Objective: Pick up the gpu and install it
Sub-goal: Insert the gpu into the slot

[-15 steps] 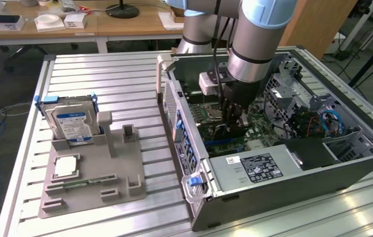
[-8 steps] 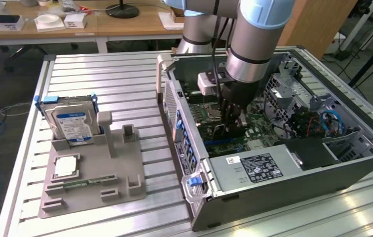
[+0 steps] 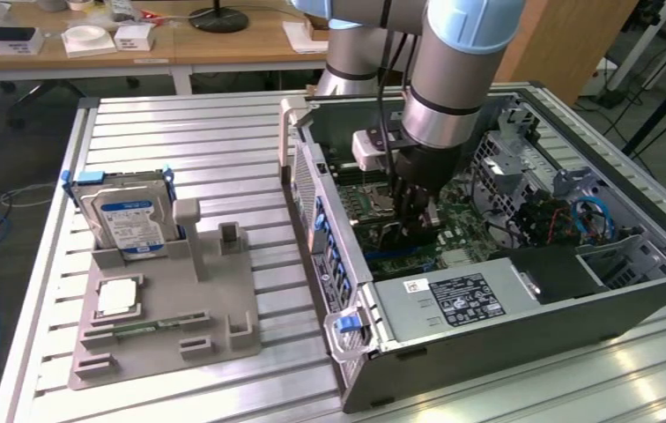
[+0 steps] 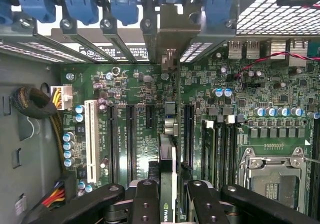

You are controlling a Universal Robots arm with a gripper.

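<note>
Gripper [image 4: 170, 188] gripping gpu [image 4: 168, 154] by its flat faces, jaws partly closed on it. Card standing edge-on inside open computer case [image 3: 451, 300] on bench [image 3: 192, 123], hanging just over motherboard [image 4: 125, 84] slots, so connector edge is facing down for seating.

Arm [image 3: 456, 70]: hung near-vertical from above into open computer case [image 3: 363, 361], wrist pointed straight down. Gripper [image 3: 413, 211]: sat low inside case, fingers [image 4: 145, 201] part-spread, pinched on both faces of gpu [image 4: 167, 164], held edge-on.
</note>
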